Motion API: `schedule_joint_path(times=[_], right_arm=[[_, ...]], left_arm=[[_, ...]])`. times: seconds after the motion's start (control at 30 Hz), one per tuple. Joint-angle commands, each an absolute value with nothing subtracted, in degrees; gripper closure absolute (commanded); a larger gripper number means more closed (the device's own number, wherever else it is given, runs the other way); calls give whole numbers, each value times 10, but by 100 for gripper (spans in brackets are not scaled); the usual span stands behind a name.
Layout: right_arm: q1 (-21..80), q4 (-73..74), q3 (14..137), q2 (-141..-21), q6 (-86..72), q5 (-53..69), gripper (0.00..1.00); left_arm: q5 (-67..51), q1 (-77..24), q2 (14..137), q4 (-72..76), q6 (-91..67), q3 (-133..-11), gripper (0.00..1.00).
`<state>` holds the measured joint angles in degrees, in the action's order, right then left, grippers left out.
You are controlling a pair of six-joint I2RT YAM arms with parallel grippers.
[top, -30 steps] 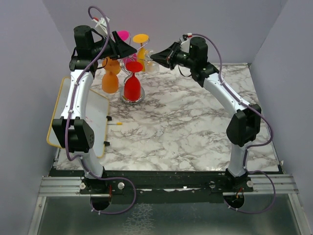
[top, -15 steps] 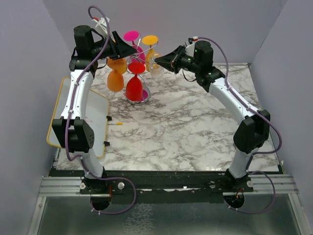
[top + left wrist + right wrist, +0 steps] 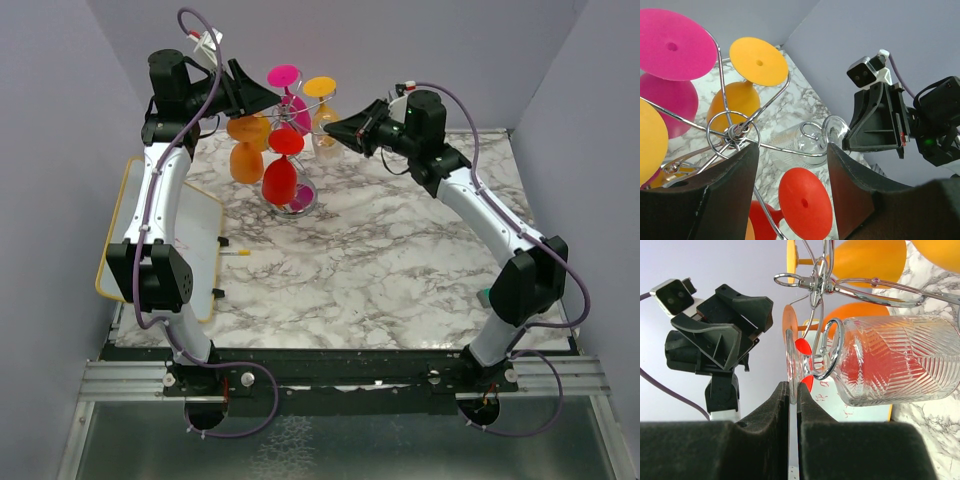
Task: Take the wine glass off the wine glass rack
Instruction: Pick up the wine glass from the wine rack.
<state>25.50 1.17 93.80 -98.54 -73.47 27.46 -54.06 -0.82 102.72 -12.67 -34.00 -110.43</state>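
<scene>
- The left gripper (image 3: 791, 152) hovers over the top of the wine glass rack (image 3: 735, 131). Its jaws are wide apart and grip nothing.
- The clear wine glass (image 3: 890, 360) hangs bowl-down on the rack's right side, with its stem caught in a curled loop (image 3: 827, 352) of wire.
- The right gripper (image 3: 792, 390) is the nearer one. Its jaws are almost together, pinching the rim of the foot (image 3: 790, 357), and the glass's long axis runs sideways across them. The stem likely has to slide outward along the wire, away from the rack's centre.
</scene>
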Motion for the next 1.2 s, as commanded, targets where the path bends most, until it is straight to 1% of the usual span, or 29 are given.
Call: schedule_joint_path(times=[0.0, 0.27, 0.57, 0.7, 0.97, 1.17], right_arm=[[250, -90, 934, -938, -750, 275, 100], [250, -153, 936, -982, -789, 346, 100], [250, -123, 948, -1007, -771, 380, 99], [250, -96, 974, -1035, -752, 402, 99], [250, -101, 981, -1051, -743, 420, 100], [248, -87, 1031, -1076, -740, 420, 99]], left_arm=[[-565, -7, 994, -80, -365, -1094, 42], [-564, -12, 996, -77, -360, -1093, 42], [-551, -23, 1010, -77, -354, -1091, 42], [-549, -27, 1010, -77, -349, -1084, 42], [-543, -29, 1012, -79, -345, -1078, 42], [-542, -28, 1009, -82, -343, -1075, 42]])
